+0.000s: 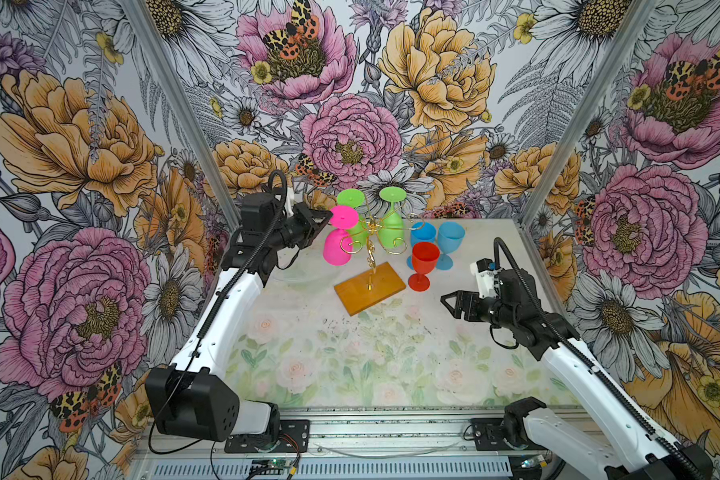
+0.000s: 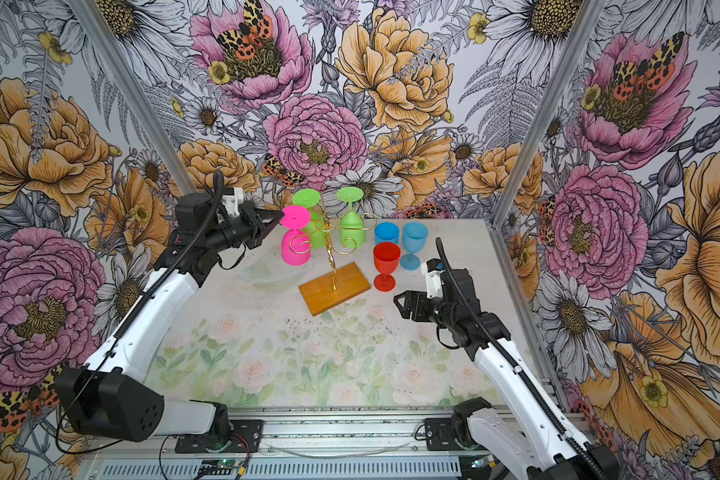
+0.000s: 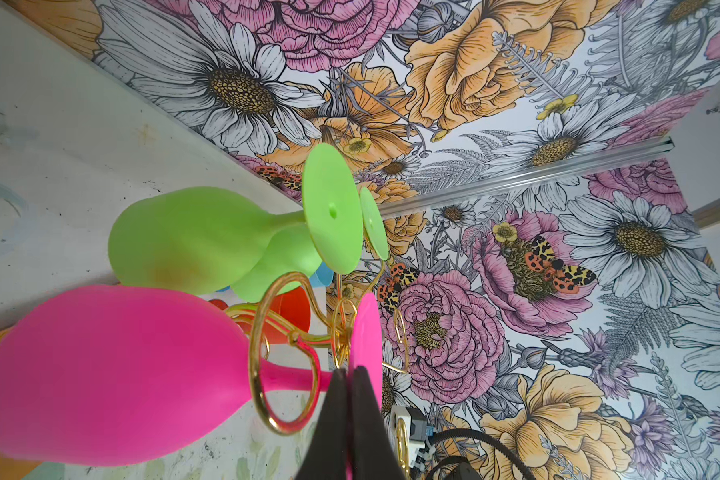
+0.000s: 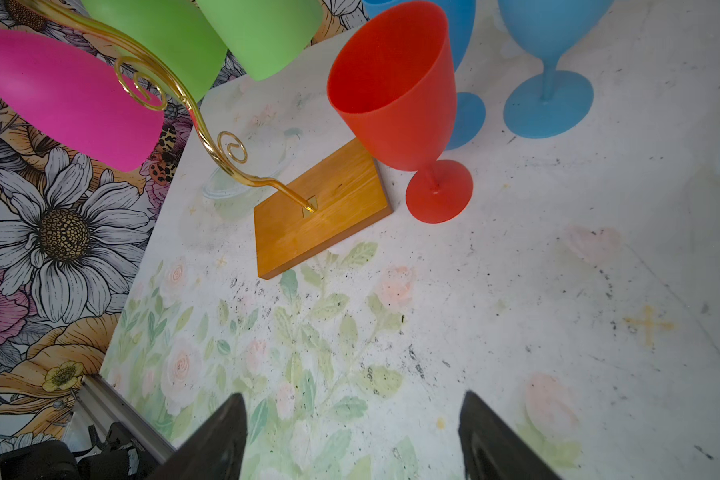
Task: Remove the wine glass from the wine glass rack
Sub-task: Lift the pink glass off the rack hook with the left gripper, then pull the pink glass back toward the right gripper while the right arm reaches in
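Note:
The wine glass rack (image 1: 368,289) (image 2: 334,287) is a gold wire stand on an orange-brown wooden base (image 4: 321,208). A pink wine glass (image 1: 336,247) (image 2: 295,249) (image 3: 100,374) hangs upside down from its left arm, the stem through a gold ring (image 3: 258,353). My left gripper (image 1: 329,215) (image 2: 281,215) (image 3: 350,372) is shut on the rim of that glass's round foot. Two green wine glasses (image 1: 391,224) (image 3: 192,237) hang at the back of the rack. To the right of the base, my right gripper (image 1: 445,301) (image 4: 352,399) is open and empty, low over the table.
A red wine glass (image 1: 424,259) (image 4: 391,83) stands upright just right of the base. Two blue glasses (image 1: 449,241) (image 1: 422,235) stand behind it. A faint ring mark shows on the table top left of the base. Flowered walls close in at back and sides.

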Tool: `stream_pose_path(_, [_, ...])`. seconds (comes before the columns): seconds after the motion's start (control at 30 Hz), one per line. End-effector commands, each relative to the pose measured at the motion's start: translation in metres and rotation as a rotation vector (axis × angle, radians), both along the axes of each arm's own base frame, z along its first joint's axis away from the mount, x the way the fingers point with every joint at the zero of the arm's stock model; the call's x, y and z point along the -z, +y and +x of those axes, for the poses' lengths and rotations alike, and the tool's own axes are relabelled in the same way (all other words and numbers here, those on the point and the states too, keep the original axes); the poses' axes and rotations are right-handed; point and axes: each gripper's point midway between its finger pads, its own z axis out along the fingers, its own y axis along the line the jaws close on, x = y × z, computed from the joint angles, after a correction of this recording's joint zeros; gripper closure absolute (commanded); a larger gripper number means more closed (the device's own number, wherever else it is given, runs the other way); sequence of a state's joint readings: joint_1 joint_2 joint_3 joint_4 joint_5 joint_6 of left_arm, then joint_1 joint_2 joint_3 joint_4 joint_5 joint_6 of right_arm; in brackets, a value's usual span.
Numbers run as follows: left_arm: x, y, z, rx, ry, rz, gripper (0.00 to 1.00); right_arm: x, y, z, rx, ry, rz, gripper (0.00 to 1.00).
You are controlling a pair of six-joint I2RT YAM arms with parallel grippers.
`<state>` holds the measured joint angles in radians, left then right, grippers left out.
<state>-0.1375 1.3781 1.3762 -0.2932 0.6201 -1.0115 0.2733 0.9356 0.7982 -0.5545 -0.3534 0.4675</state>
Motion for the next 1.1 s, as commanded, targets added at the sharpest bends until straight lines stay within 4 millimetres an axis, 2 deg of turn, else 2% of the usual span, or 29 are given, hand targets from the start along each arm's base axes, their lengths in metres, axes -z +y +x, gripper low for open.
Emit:
stream_pose_path(0.0, [-0.02, -0.004, -0.015, 0.048, -0.059, 0.008, 1.0, -0.008, 0.0, 0.001, 0.006, -0.032, 0.025, 0.19])
stream_pose_path(0.23, [-0.024, -0.003, -0.035, 0.067, -0.071, 0.0, 1.0, -0.007, 0.001, 0.001, 0.006, -0.027, 0.029, 0.19])
stream_pose_path(0.43, [-0.025, 0.009, -0.057, 0.038, -0.088, 0.028, 1.0, -0.006, 0.002, 0.002, 0.002, -0.02, 0.037, 0.19])
stream_pose_path(0.57, [-0.017, 0.027, -0.069, -0.031, -0.078, 0.093, 1.0, -0.005, 0.004, 0.003, -0.002, -0.016, 0.044, 0.19])
stream_pose_path(0.83, [-0.003, 0.047, -0.094, -0.091, -0.08, 0.177, 1.0, -0.004, 0.006, 0.004, -0.005, -0.003, 0.056, 0.2])
stream_pose_path(1.07, [0.019, 0.057, -0.133, -0.104, -0.099, 0.333, 1.0, 0.0, 0.008, 0.003, -0.014, 0.018, 0.063, 0.2])
